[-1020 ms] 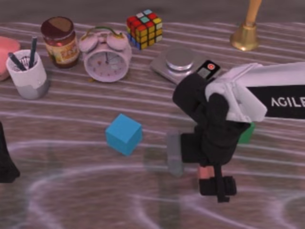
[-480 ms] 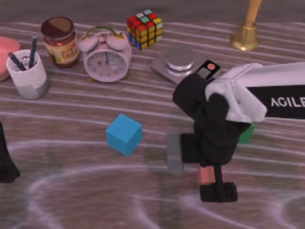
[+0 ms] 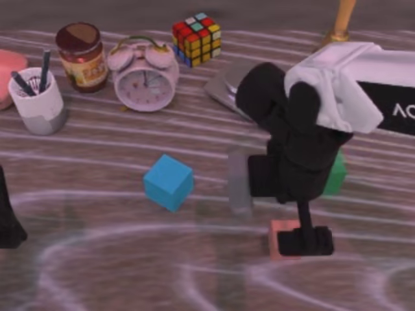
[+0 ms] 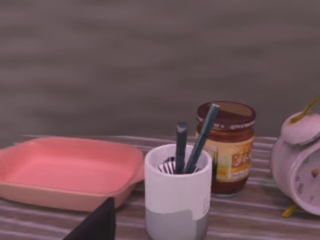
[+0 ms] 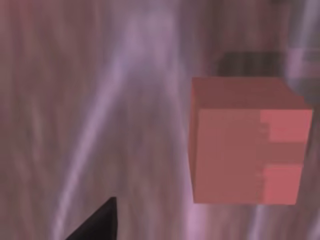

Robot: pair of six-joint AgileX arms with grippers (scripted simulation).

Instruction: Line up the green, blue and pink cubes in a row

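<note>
Table, mid-job: my right gripper (image 3: 303,241) hangs over the small matte salmon-pink cube (image 3: 278,234), which sits on the wood-grain table (image 3: 97,259) toward the near edge, right of centre. In the top view the claw body covers most of that cube; only its left and upper faces show. The right wrist view shows the pink cube (image 5: 247,142) square on the table w/ no finger against it, just one dark fingertip (image 5: 97,222) off to the side, apart from it. Whether the claw is wide or narrow, I cannot tell from these views; my judgement is it isn't gripping the cube.

The bright blue matte cube (image 3: 168,182) rests alone left of centre, turned at an angle, well apart from the pink one. The dark green matte cube (image 3: 336,173) is mostly hidden behind my right arm, a green sliver showing on the right side.

Progress, as I judge it: no row yet. The 3 cubes are scattered, blue far left of the other two, green set back from pink. Pink may be roughly placed; blue & green likely need bringing alongside.

My left gripper (image 3: 8,223) is parked at the table's left edge, fingers unclear.
</note>
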